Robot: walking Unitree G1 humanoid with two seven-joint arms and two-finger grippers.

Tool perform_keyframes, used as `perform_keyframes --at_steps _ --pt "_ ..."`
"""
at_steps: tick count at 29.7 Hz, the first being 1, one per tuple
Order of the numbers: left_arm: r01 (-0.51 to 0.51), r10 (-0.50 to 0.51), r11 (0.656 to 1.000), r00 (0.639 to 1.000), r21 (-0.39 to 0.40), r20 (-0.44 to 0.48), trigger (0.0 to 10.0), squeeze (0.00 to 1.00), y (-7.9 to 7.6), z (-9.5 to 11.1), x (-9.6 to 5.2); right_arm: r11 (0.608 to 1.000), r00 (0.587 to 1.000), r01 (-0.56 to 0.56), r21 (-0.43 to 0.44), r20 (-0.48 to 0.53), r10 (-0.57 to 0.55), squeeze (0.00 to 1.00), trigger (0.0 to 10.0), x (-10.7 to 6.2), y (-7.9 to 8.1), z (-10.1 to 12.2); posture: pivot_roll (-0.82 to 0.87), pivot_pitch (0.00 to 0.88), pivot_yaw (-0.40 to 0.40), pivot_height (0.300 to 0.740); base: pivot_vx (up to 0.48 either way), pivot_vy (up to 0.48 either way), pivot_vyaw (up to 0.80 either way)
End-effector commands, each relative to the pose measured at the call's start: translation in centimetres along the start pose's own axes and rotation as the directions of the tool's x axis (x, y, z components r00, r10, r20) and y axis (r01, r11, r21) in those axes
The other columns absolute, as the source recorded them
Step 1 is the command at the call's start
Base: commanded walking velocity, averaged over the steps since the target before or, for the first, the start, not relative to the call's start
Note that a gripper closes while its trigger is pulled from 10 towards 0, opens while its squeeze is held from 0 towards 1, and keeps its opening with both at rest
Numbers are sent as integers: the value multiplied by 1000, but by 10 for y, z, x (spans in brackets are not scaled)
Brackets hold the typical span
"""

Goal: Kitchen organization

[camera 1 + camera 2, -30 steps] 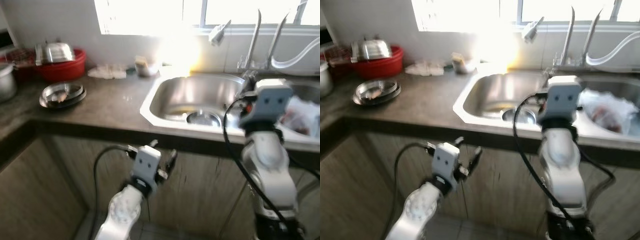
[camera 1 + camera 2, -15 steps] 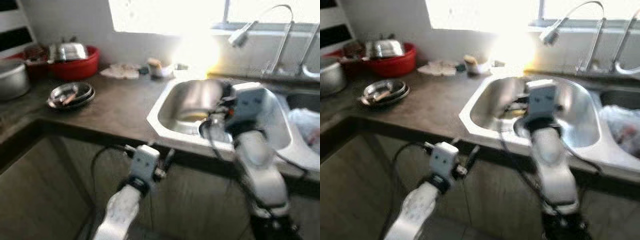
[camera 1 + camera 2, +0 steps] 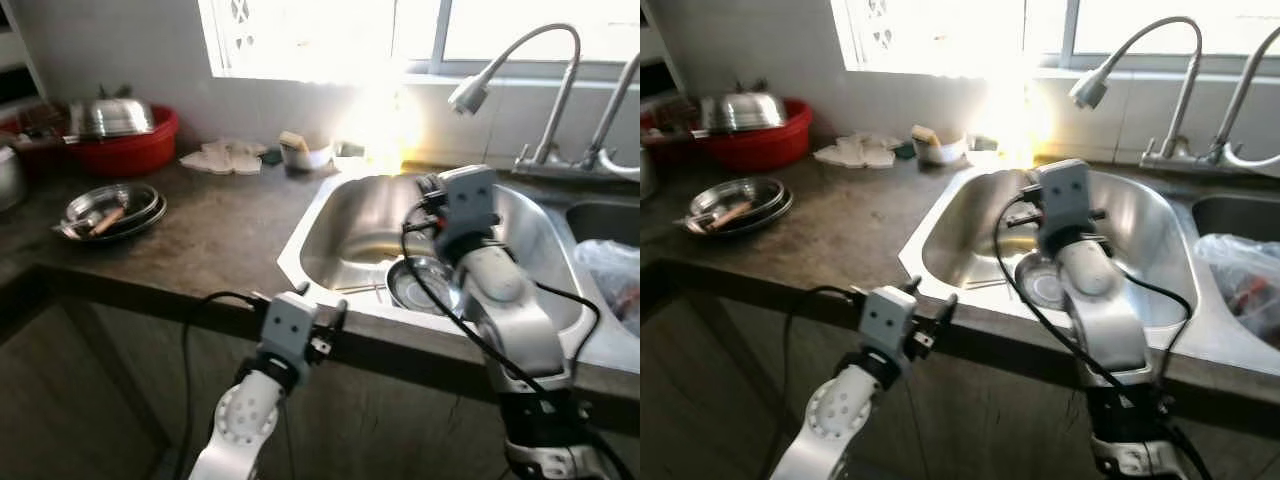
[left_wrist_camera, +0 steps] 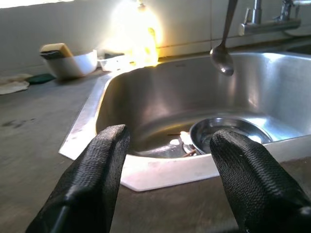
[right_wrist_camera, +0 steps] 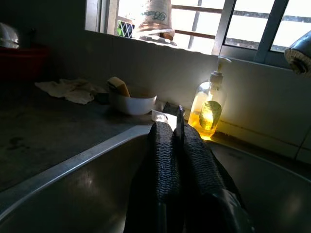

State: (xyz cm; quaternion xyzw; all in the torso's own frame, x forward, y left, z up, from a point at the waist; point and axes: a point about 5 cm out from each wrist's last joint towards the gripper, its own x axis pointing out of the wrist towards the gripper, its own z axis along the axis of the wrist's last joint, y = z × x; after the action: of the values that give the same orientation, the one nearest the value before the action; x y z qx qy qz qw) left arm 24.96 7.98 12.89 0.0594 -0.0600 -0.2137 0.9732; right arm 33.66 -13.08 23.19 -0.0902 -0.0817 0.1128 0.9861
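Your right gripper (image 5: 179,127) is over the sink (image 3: 330,215), jaws pinched tight on a spoon (image 4: 222,53) by the handle end, bowl of the spoon hanging down above the steel bowl (image 3: 422,283) at the sink bottom. Left gripper (image 4: 167,145) sits low at the bench (image 3: 215,235) front edge, jaws wide apart, holding nothing. Risk: thin handle grip, so a fast swing could twist the spoon out and drop it into the sink. Likely obstacles: faucet (image 3: 520,70) close overhead, soap bottle (image 5: 206,109) and white sponge bowl (image 5: 131,101) on the back ledge. Further left along the bench: stacked steel plates (image 3: 108,208) and a red basin (image 3: 130,150). Plastic bag (image 3: 612,270) in the far basin.
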Motion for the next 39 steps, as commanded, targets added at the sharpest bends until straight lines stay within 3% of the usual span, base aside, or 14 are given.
perform_keyframes --at_steps 1,8,11,15,23,24,25,39 --pt "23 -23 1000 1000 0 8 10000 0 -6 2 2 1000 998 -14 13 -64 15 0 10000 4 -6 -9 111 0 -30 740 0 0 0" --pt "23 -23 1000 1000 2 6 10000 0 -5 3 -1 986 958 -146 85 -237 162 0 10000 18 10 -32 116 0 -30 740 0 0 0" --pt "23 -23 1000 1000 2 4 10000 0 -5 3 -1 984 950 -157 83 -258 173 0 10000 20 12 -36 116 0 -30 740 0 0 0" --pt "22 -22 1000 1000 1 0 10000 0 -7 2 -2 965 903 -216 148 -346 255 0 10000 27 29 -56 122 0 -34 740 0 0 0" --pt "14 -13 1000 1000 5 -11 10000 0 -7 1 -5 962 892 -245 120 -361 272 0 10000 31 37 -62 130 6 -42 740 0 0 0" --pt "13 -13 1000 1000 4 -11 10000 0 -6 1 -5 960 891 -250 125 -360 278 353 10000 30 38 -63 130 6 -41 740 0 0 0" --pt "12 -12 1000 1000 4 -11 10000 0 -7 1 -5 959 891 -253 124 -357 281 1000 10000 30 39 -63 127 8 -42 740 0 0 0" --pt "14 -14 1000 1000 2 -8 10000 0 -8 2 -3 967 938 -195 163 -259 232 1000 10000 18 32 -54 116 1 -33 740 0 0 0"
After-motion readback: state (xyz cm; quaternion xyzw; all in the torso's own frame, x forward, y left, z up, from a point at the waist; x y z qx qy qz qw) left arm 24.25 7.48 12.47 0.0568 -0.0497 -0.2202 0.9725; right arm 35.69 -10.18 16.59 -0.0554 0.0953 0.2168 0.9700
